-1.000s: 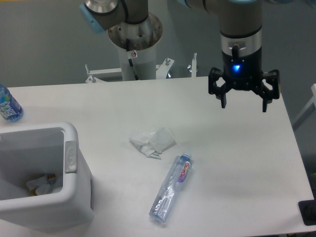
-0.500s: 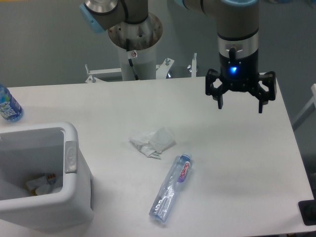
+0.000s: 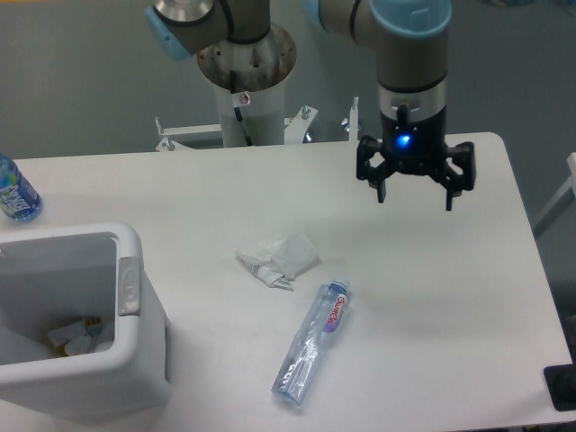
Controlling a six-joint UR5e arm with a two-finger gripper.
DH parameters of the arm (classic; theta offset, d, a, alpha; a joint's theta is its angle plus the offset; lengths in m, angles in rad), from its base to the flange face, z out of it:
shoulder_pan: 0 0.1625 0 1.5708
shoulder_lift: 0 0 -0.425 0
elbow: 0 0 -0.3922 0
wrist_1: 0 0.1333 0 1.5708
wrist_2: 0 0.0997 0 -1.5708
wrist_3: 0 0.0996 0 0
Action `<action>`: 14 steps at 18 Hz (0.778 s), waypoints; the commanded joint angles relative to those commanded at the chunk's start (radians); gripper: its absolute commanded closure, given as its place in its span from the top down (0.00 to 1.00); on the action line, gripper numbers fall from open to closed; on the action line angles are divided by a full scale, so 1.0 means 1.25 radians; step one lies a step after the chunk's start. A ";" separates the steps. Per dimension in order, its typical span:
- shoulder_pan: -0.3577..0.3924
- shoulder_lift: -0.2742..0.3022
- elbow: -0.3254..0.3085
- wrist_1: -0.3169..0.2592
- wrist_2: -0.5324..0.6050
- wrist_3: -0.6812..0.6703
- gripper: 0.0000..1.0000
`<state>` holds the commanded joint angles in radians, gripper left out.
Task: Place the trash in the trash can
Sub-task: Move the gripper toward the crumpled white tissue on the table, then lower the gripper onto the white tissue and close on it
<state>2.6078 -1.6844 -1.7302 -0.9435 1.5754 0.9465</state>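
A crumpled white wrapper (image 3: 279, 259) lies on the white table near its middle. A flattened clear plastic bottle (image 3: 312, 342) with a red-and-purple label lies just below and right of it, pointing toward the front edge. The white trash can (image 3: 135, 306) with a grey oval tab stands at the front left, with some scraps inside. My gripper (image 3: 415, 200) hangs open and empty above the table's back right part, up and to the right of the wrapper, with a blue light lit on its body.
A blue-labelled water bottle (image 3: 15, 193) stands at the far left edge. The arm's base column (image 3: 245, 81) rises behind the table's back edge. A dark object (image 3: 562, 387) sits at the front right corner.
My gripper has moved left and slightly down, still open and empty. The wrapper, bottle and bin have not moved.
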 joint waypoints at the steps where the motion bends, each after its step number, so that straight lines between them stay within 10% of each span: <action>1: -0.005 0.000 -0.010 -0.001 0.000 0.007 1.00; 14: -0.102 -0.093 -0.120 -0.005 0.001 0.326 1.00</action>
<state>2.4805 -1.8008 -1.8806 -0.9495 1.5769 1.3545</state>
